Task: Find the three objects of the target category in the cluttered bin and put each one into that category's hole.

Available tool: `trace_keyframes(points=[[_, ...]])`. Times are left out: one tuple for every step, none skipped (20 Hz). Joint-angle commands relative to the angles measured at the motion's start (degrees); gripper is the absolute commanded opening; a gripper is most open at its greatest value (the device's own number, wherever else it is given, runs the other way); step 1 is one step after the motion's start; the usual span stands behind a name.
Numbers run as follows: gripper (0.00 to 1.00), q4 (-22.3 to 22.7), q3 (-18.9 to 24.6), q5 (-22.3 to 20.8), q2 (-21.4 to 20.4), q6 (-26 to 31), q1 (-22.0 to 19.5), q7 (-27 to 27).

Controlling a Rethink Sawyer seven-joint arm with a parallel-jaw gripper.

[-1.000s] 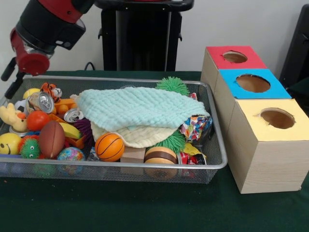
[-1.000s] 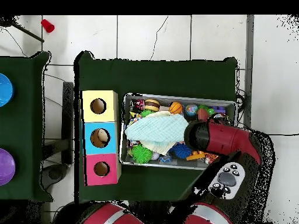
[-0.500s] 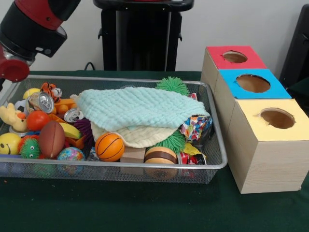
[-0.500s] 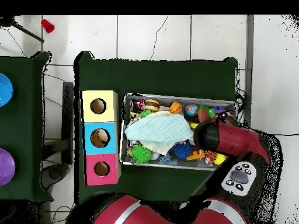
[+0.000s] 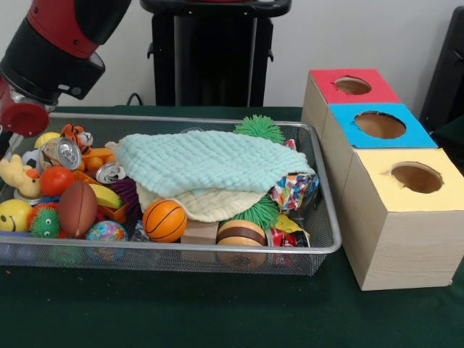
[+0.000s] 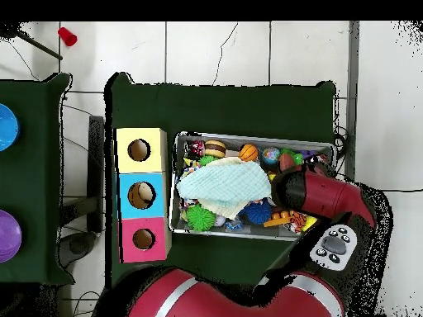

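At the far left of the front view, the red and black arm (image 5: pixel 54 51) hangs over the left end of the wire bin (image 5: pixel 328 217); I cannot tell how its jaws stand. Below it lie a yellow smiley ball (image 5: pixel 14 214), a brown football (image 5: pixel 77 208) and two drink cans (image 5: pixel 69 153). Next comes an orange basketball (image 5: pixel 164 220), then a mint cloth (image 5: pixel 206 161) draped across the pile. On the green surface (image 5: pixel 217 312) to the right stand three boxes with holes: red (image 5: pixel 352 85), blue (image 5: pixel 379 125), yellow (image 5: pixel 415 177).

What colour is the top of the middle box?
Blue; the middle box shows best in the front view.
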Motion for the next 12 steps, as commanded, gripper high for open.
trace_keyframes(points=[[1.0,-0.1,6.67,4.84,2.74,0.23,2.26,8.74],[1.0,0.01,6.39,5.55,2.82,0.65,2.81,9.11],[1.0,0.1,5.77,6.13,2.87,1.53,3.51,9.44],[1.0,0.19,5.16,6.71,2.92,2.41,4.22,9.77],[1.0,0.29,4.81,7.07,2.92,2.72,4.67,9.82],[1.0,0.38,4.63,7.49,2.93,3.01,4.97,9.79],[1.0,0.41,4.5,7.84,3.04,3.05,5.17,9.66],[1.0,0.35,4.61,8.14,3.13,3.07,5.09,9.3],[1.0,0.31,4.75,8.38,3.39,2.56,5.01,9.03],[1.0,0.23,4.95,8.62,3.66,2.2,4.82,8.77],[1.0,0.16,5.04,8.87,4.12,1.66,4.72,8.69],[1.0,0.09,5.13,9.11,4.57,1.12,4.62,8.62]])
